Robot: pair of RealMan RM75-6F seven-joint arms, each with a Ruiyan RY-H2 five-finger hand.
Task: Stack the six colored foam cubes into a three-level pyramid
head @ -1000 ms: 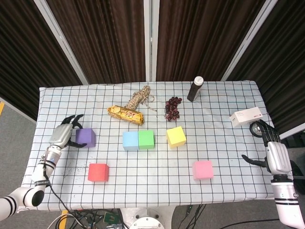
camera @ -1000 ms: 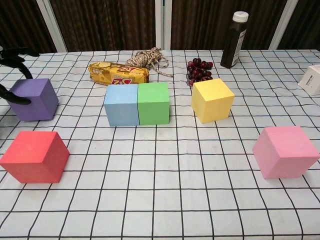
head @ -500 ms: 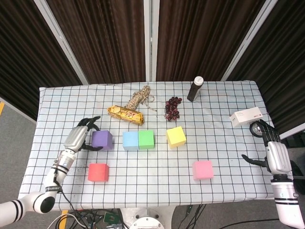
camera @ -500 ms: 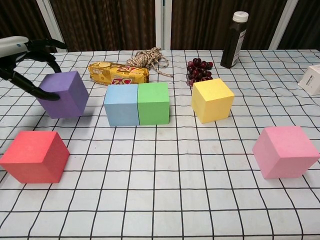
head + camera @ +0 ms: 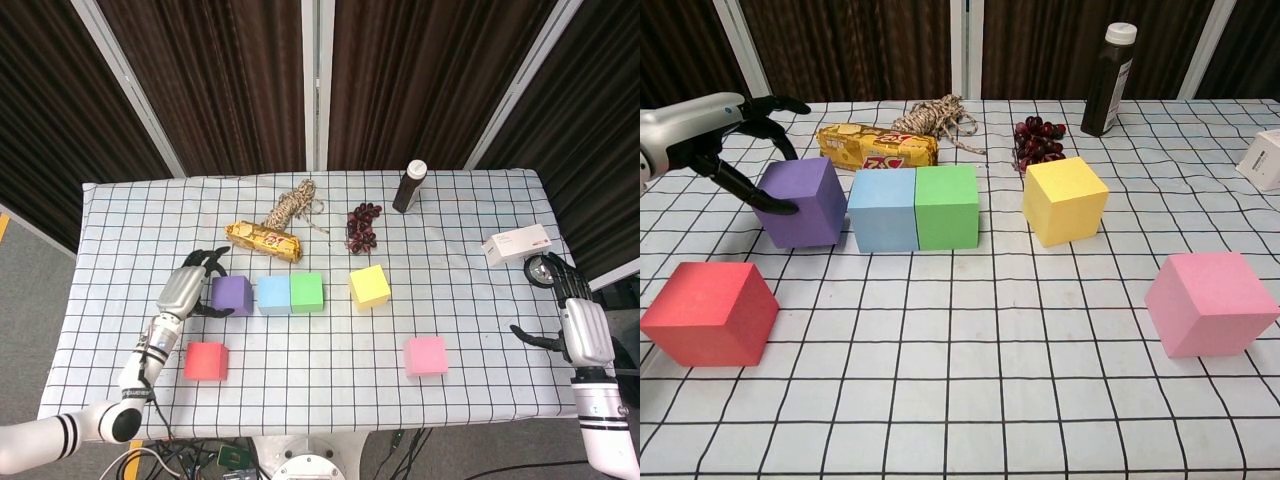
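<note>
From the head view, your left hand (image 5: pixel 186 291) grips the purple cube (image 5: pixel 232 295), which sits at nine o'clock of the blue cube (image 5: pixel 274 294), just beside it; your right hand (image 5: pixel 577 322) hangs spread, holding nothing. From the chest view, fingers (image 5: pixel 752 188) clasp the purple cube's (image 5: pixel 803 203) left face, red cube (image 5: pixel 710 313) at seven o'clock.

Purple cube (image 5: pixel 803 201), blue cube (image 5: pixel 883 209), green cube (image 5: pixel 947 206) on black-gridded white tablecloth (image 5: pixel 970 400).
</note>
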